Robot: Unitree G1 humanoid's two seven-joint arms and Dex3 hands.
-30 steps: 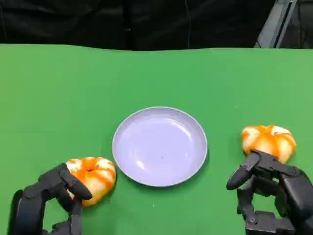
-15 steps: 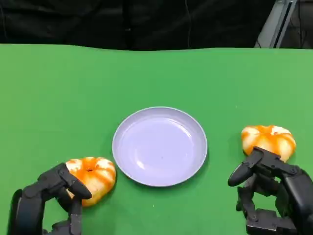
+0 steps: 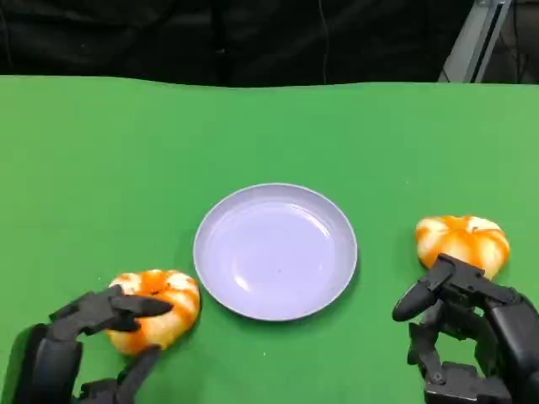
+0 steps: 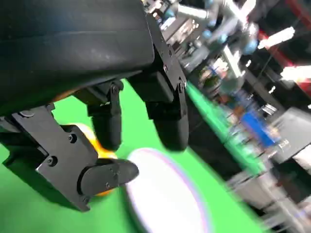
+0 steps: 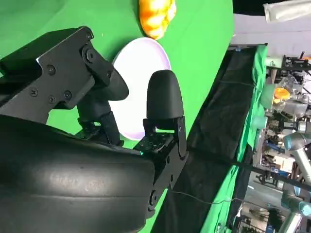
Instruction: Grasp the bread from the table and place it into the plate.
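Two orange-and-white breads lie on the green table, one to the left of the lilac plate [image 3: 275, 251] and one to its right. My left hand [image 3: 93, 345] is at the left bread [image 3: 160, 305]: one finger hangs over its near side and another above its front edge, and the bread rests on the table. In the left wrist view that bread [image 4: 97, 145] shows between the spread fingers [image 4: 170, 121], with the plate [image 4: 165, 194] beyond. My right hand [image 3: 472, 328] hangs just short of the right bread [image 3: 462, 241], fingers loosely bent, holding nothing.
The right wrist view shows the plate [image 5: 141, 82] past my right hand's fingers [image 5: 165, 97], with a bread [image 5: 156, 17] beyond it. A black curtain [image 3: 253, 38] bounds the table's far edge. Open green cloth lies all around the plate.
My left hand's fingers have spread above the left bread. The right hand has not moved. Breads and plate have stayed put.
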